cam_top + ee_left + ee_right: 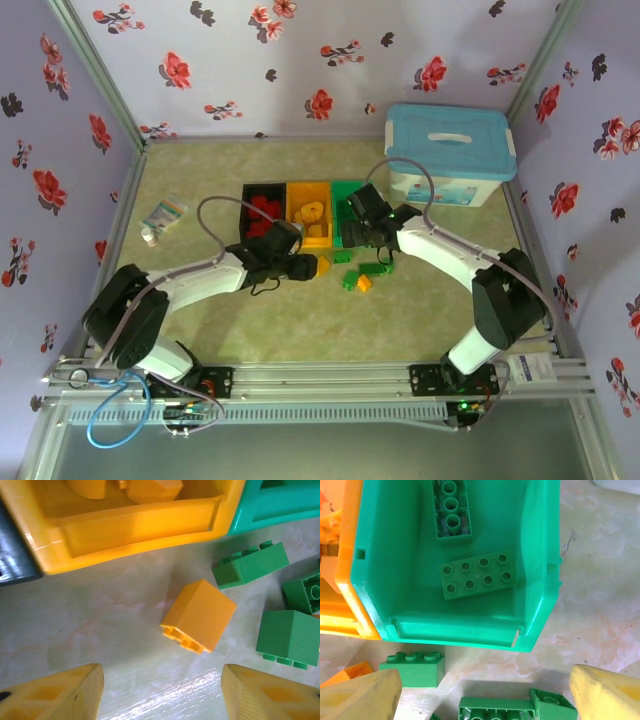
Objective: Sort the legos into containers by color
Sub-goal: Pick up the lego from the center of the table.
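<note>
The black bin, orange bin and green bin stand side by side at mid table. My left gripper is open just short of an orange brick lying on its side in front of the orange bin. Green bricks lie to its right. My right gripper is open over the table at the green bin's near rim. Two green bricks lie inside that bin. A green brick and a longer one lie below the rim, nothing between the fingers.
A large white box with a light-blue lid stands at the back right. A small packet lies at the left. Red bricks fill the black bin and orange ones the orange bin. Loose green bricks and an orange one lie before the bins.
</note>
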`<action>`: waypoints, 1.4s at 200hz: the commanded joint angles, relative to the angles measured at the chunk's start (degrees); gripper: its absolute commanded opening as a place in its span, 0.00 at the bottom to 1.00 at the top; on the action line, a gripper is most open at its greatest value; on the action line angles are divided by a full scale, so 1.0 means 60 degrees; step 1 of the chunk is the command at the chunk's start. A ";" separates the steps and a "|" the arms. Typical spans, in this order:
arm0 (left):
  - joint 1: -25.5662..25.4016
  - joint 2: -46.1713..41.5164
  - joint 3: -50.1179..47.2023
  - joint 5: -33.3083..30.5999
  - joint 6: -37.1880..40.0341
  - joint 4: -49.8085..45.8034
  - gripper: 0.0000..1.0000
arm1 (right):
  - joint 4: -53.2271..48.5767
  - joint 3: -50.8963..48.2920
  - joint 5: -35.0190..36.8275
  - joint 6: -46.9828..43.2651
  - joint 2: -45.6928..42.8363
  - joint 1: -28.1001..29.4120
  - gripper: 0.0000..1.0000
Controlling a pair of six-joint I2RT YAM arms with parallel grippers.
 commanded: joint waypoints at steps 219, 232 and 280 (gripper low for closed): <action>-0.0844 0.2997 0.3333 -0.1272 0.1336 -0.2358 0.33 | 0.0733 -0.1996 -0.0169 0.0818 -0.1383 -0.0068 0.88; -0.0845 0.2718 0.3308 -0.1346 0.1367 -0.2362 0.31 | 0.0747 -0.2016 -0.0180 0.0821 -0.1376 -0.0068 0.88; -0.0488 0.0502 0.2158 -0.1535 0.1409 -0.0772 0.29 | 0.0819 -0.2247 -0.0194 0.0891 -0.1455 -0.0068 0.88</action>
